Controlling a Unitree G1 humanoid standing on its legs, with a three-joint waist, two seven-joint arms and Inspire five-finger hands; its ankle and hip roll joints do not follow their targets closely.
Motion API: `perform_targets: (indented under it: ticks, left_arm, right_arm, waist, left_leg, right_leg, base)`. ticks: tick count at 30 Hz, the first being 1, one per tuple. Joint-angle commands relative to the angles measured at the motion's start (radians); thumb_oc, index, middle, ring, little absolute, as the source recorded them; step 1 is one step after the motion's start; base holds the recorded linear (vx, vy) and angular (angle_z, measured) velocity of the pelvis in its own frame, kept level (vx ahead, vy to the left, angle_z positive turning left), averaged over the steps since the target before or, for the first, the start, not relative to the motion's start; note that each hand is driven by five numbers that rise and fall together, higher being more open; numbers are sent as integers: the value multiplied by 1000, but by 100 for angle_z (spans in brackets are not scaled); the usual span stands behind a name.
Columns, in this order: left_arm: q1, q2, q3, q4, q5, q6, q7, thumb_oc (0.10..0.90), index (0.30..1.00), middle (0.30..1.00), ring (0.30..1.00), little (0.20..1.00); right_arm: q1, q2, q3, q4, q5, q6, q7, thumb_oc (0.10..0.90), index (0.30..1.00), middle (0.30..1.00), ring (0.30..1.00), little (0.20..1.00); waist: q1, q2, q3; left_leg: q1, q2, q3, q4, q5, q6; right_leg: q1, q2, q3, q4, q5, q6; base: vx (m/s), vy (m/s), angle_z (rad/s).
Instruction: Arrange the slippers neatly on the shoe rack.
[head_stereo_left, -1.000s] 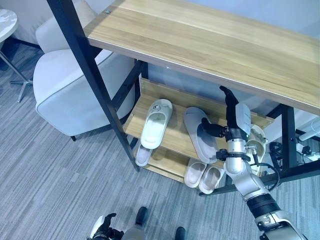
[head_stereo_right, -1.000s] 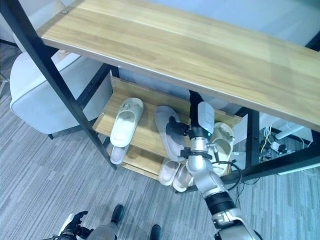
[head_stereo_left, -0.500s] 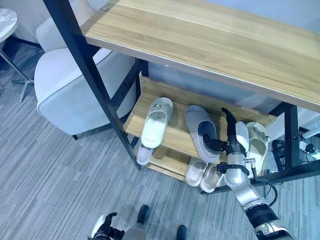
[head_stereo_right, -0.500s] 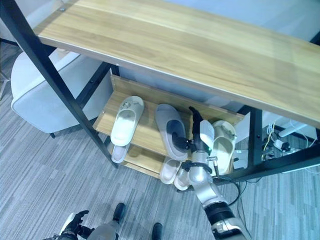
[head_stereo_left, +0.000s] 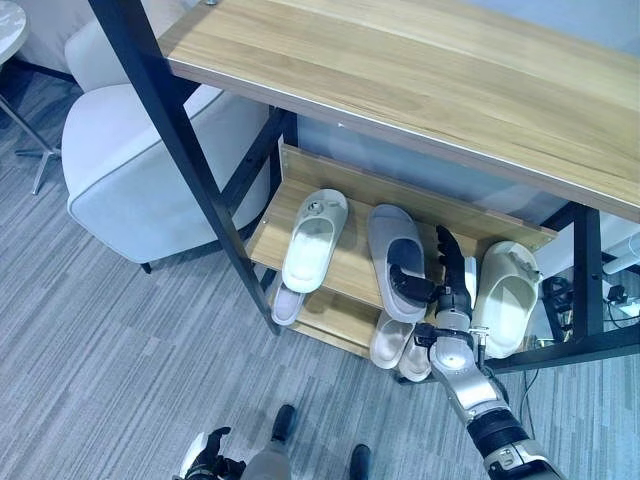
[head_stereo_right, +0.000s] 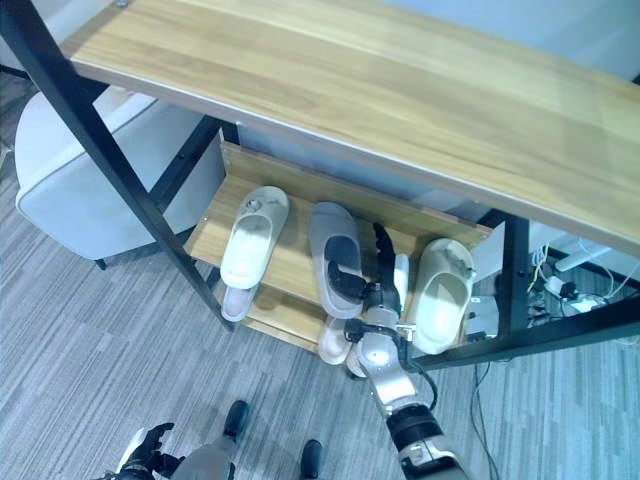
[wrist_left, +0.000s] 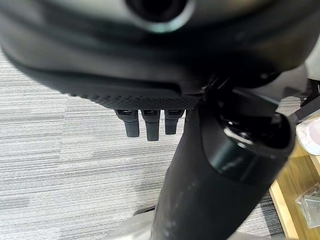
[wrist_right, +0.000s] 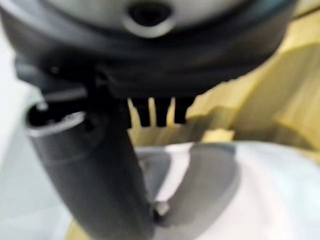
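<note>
The wooden shoe rack (head_stereo_left: 353, 268) stands under a table. On its upper shelf lie a white slipper (head_stereo_left: 315, 240), a grey slipper (head_stereo_left: 392, 255) and a cream slipper (head_stereo_left: 506, 295), all with toes pointing to the back. My right hand (head_stereo_left: 447, 290) is open at the shelf's front edge between the grey and cream slippers. Its fingers are straight and its thumb reaches over the grey slipper's heel (wrist_right: 210, 175). The lower shelf holds a pale pair (head_stereo_left: 395, 347) and one more slipper (head_stereo_left: 284, 305). My left hand (head_stereo_left: 205, 455) hangs open low over the carpet.
The wooden tabletop (head_stereo_left: 420, 80) overhangs the rack, and its slanted black leg (head_stereo_left: 190, 170) crosses in front of the rack's left end. A white armchair (head_stereo_left: 130, 170) stands to the left. Cables and plugs (head_stereo_left: 612, 297) lie right of the rack.
My right hand has come down and back from deep over the shelf to its front edge, uncovering the cream slipper. The camera has shifted slightly.
</note>
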Motion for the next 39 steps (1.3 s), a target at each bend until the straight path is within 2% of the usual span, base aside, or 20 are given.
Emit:
perform_targets:
  ticks: [1, 6, 8, 9, 10, 11, 13, 25, 30, 34, 35, 37, 38, 39]
  left_arm:
    - [-17, -71, -65, 56, -22, -21, 10, 800, 900, 900, 900, 900]
    - [-20, -74, -71, 59, -23, -22, 13, 800, 900, 900, 900, 900]
    - [-22, -76, -73, 60, -23, -23, 14, 800, 900, 900, 900, 900]
    - [-25, -77, -75, 62, -24, -22, 13, 800, 900, 900, 900, 900]
    - [-25, -77, -75, 62, -24, -22, 13, 800, 900, 900, 900, 900]
    - [-26, -77, -75, 62, -24, -22, 13, 800, 900, 900, 900, 900]
    - [-29, -79, -75, 63, -24, -22, 15, 800, 900, 900, 900, 900]
    - [-32, -91, -69, 60, -12, -18, 13, 800, 900, 900, 900, 900]
    - [-36, -94, -58, 46, -5, -21, 6, 800, 900, 900, 900, 900]
    - [-44, -94, -42, 45, -6, -25, 5, 800, 900, 900, 900, 900]
    - [-52, -90, -33, 34, -3, -29, 2, 800, 900, 900, 900, 900]
    - [-60, -82, -22, 19, -8, -32, -2, 800, 900, 900, 900, 900]
    - [-69, -73, -8, 4, -19, -39, -7, 800, 900, 900, 900, 900]
    - [-68, -73, -9, 3, -19, -39, -7, 800, 900, 900, 900, 900]
  right_arm:
    - [-122, -40, -41, -55, 20, -105, -24, 800, 900, 900, 900, 900]
    - [-139, -47, -35, -45, 22, -103, -24, 800, 900, 900, 900, 900]
    - [-143, -46, -34, -36, 23, -103, -24, 731, 796, 796, 796, 796]
    - [-146, -45, -30, -26, 27, -102, -20, 582, 573, 573, 573, 573]
    - [-146, -45, -30, -25, 27, -103, -20, 573, 559, 559, 559, 559]
    - [-147, -47, -28, -22, 30, -101, -17, 535, 502, 502, 502, 502]
    - [-143, -49, -25, -17, 30, -96, -12, 400, 300, 300, 300, 300]
    - [-20, -58, -40, -94, 13, -102, 27, 400, 300, 300, 300, 300]
    - [71, -72, -50, -266, -6, -133, 77, 400, 300, 300, 300, 300]
    - [163, -78, -40, -415, -2, -160, 139, 400, 300, 300, 300, 300]
    - [231, -81, -26, -502, 24, -186, 199, 400, 300, 300, 300, 300]
    - [300, -84, -9, -565, 82, -197, 265, 400, 300, 300, 300, 300]
    - [372, -94, 23, -613, 148, -206, 341, 400, 300, 300, 300, 300]
    - [374, -95, 23, -614, 149, -205, 342, 400, 300, 300, 300, 300]
  waist:
    - [47, 19, -10]
    - [56, 17, -8]
    - [57, 17, -8]
    - [58, 18, -8]
    - [58, 18, -8]
    - [59, 17, -8]
    - [58, 17, -8]
    - [31, 27, -18]
    - [9, 33, -22]
    - [-11, 34, -22]
    - [-27, 31, -22]
    - [-43, 27, -22]
    - [-62, 24, -22]
    - [-62, 24, -22]
  left_leg:
    - [58, -27, 3, 11, -121, 42]
    - [45, -27, -1, 12, -120, 43]
    - [43, -27, -1, 12, -120, 43]
    - [42, -29, -2, 14, -120, 43]
    - [42, -29, -2, 14, -120, 43]
    - [41, -29, -2, 13, -119, 43]
    - [39, -30, -1, 13, -119, 43]
    - [54, -36, 11, 9, -127, 47]
    - [72, -36, 22, 8, -135, 48]
    - [83, -36, 33, 8, -138, 48]
    - [92, -35, 39, 11, -141, 47]
    - [98, -33, 47, 13, -144, 47]
    - [104, -33, 58, 20, -148, 46]
    - [104, -33, 59, 20, -148, 46]
  right_leg:
    - [-15, -9, 35, 5, 15, 47]
    - [-24, -10, 32, 5, 16, 48]
    - [-26, -11, 32, 5, 17, 48]
    - [-28, -12, 32, 5, 18, 48]
    - [-28, -12, 32, 5, 18, 48]
    - [-30, -11, 32, 5, 18, 49]
    - [-32, -13, 31, 5, 19, 49]
    - [-32, -21, 41, 5, 20, 55]
    - [-24, -21, 48, 5, 20, 57]
    - [-17, -21, 54, 5, 22, 60]
    - [-11, -20, 62, 5, 21, 61]
    - [-7, -21, 69, 5, 23, 62]
    - [0, -21, 74, 5, 26, 63]
    - [1, -21, 74, 5, 25, 63]
  base:
    - [0, 0, 0]
    - [0, 0, 0]
    - [0, 0, 0]
    - [0, 0, 0]
    - [0, 0, 0]
    - [0, 0, 0]
    - [0, 0, 0]
    - [10, 5, 0]
    - [0, 0, 0]
    - [-5, 2, -3]
    - [-15, -8, -10]
    - [-37, -15, -10]
    - [-37, -12, -15]
    - [-58, -8, -16]
